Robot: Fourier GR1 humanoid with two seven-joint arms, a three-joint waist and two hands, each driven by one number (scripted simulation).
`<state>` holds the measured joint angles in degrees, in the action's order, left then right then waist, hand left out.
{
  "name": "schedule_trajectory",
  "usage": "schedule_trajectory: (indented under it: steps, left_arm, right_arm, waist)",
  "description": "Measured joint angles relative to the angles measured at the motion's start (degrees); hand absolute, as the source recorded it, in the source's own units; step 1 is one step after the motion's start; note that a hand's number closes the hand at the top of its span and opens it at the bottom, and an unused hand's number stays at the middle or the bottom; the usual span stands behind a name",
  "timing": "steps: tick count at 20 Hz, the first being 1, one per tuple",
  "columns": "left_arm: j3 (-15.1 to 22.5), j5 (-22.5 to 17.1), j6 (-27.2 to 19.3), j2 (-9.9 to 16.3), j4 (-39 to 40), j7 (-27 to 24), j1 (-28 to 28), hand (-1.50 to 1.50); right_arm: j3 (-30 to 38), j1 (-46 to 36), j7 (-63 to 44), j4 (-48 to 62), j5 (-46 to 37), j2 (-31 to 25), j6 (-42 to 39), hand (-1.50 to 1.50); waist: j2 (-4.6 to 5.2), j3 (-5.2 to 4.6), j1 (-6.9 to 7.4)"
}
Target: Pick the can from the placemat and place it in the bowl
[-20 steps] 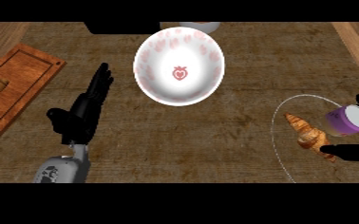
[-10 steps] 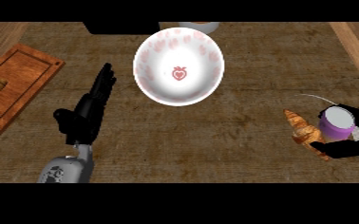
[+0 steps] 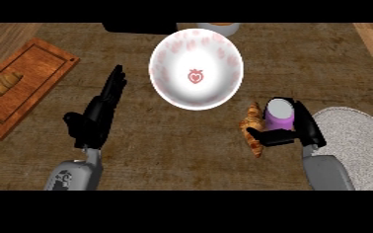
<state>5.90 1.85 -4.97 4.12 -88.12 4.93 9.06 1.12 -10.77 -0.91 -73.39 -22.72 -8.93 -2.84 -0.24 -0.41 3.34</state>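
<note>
Brown wooden counter (image 3: 160, 143), wooden cutting board (image 3: 36, 81) at left, dark appliance (image 3: 138, 27) at top edge

Right hand (image 3: 295, 131) curls round purple can (image 3: 280, 114), hiding its lower part. Croissant (image 3: 253, 128) partly behind thumb. Placemat (image 3: 348, 128) cut by right edge; board (image 3: 33, 86) by left.

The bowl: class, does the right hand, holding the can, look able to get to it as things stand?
Probably yes. The right hand grips the purple can just right of the bowl; only a croissant lies beside it, below the rim.
</note>
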Motion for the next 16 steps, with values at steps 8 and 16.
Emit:
schedule_trajectory:
  steps: [8, 16]
  left_arm:
    - [2.4, 0.1, 1.5, -1.1, 1.0, 0.8, 2.2, 0.00]
    - [2.2, 0.3, 1.5, -1.3, 2.7, 1.1, 3.3, 0.00]
  right_arm:
    - [-19.5, -11.2, -10.2, -4.4, -1.0, 7.5, 18.1, 1.50]
    - [-33.7, -27.3, -26.5, -5.1, -10.8, 8.7, 36.9, 1.50]
  waist:
    - [-0.04, 0.29, 4.34]
    - [-0.44, 0.01, 3.73]
